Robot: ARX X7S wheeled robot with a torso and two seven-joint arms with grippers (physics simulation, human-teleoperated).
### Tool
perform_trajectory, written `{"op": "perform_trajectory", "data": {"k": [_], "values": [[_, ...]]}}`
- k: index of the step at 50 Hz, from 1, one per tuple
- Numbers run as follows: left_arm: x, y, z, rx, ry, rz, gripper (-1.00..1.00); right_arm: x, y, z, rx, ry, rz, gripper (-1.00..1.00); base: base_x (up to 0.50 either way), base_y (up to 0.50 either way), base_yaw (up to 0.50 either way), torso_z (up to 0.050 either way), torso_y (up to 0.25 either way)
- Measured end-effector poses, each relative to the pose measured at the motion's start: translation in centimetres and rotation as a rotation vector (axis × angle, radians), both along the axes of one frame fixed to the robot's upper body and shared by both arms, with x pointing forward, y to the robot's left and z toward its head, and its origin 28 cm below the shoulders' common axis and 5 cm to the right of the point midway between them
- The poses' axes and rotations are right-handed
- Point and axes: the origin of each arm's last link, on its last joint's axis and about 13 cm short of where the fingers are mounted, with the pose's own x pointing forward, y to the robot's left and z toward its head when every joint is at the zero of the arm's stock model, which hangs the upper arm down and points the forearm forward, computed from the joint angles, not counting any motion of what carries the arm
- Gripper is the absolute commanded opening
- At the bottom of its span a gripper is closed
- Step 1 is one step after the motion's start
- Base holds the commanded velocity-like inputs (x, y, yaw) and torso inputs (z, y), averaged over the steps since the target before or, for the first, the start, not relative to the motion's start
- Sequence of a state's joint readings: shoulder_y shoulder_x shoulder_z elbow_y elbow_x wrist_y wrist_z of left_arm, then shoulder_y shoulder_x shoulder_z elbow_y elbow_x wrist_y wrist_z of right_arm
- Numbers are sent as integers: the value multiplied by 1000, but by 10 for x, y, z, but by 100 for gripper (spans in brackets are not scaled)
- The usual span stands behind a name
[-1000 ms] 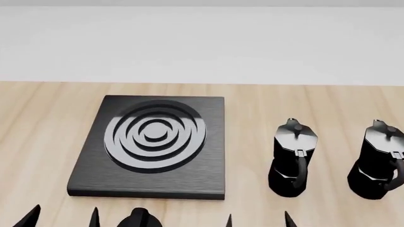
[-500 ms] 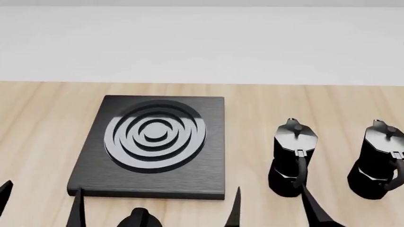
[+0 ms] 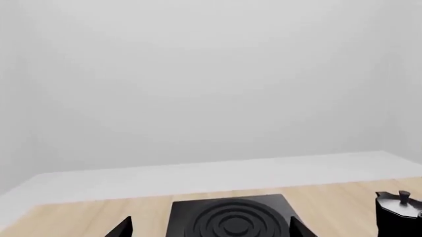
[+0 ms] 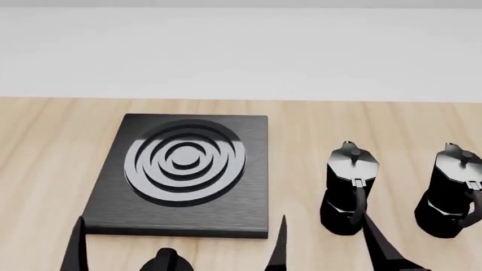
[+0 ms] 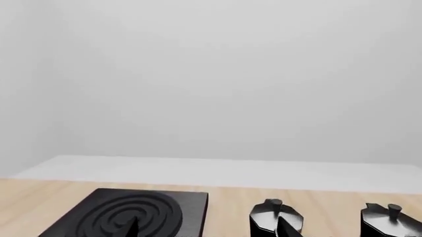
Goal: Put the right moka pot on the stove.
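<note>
The right moka pot [image 4: 452, 192] is black and faceted and stands upright at the table's right edge [image 5: 389, 219]. Its twin [image 4: 350, 189] stands to its left. The stove [image 4: 180, 175], a black slab with a ringed burner, lies left of both pots. My right gripper [image 4: 330, 248] is open near the front edge, in front of the left pot, one finger overlapping that pot's base in the head view. My left gripper [image 3: 209, 228] is open in front of the stove [image 3: 231, 219]; only one of its fingers [image 4: 75, 251] shows in the head view. Neither gripper holds anything.
A small black oval knob [image 4: 166, 261] sits at the front edge below the stove. The light wooden table [image 4: 301, 130] ends at a white wall behind. One moka pot [image 3: 399, 212] shows at the edge of the left wrist view.
Both grippers have risen further into the head view and spread their fingers wider. The left one's outer finger has left the frame. Pots and stove have not moved.
</note>
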State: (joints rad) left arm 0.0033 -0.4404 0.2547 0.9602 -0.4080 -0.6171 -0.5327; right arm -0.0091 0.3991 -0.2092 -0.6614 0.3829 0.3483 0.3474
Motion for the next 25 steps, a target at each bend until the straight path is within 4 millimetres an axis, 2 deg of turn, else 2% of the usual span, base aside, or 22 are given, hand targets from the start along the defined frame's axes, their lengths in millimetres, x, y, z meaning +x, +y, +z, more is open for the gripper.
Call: {"op": "perform_trajectory", "data": {"k": [12, 25], "values": [[-1, 0, 1, -2, -5, 0, 100, 0, 1, 0, 5, 3, 4, 100, 0, 0, 0, 0, -15], [-2, 1, 1, -11, -2, 3, 100, -2, 0, 2, 5, -4, -1, 100, 0, 0, 0, 0, -189]]}}
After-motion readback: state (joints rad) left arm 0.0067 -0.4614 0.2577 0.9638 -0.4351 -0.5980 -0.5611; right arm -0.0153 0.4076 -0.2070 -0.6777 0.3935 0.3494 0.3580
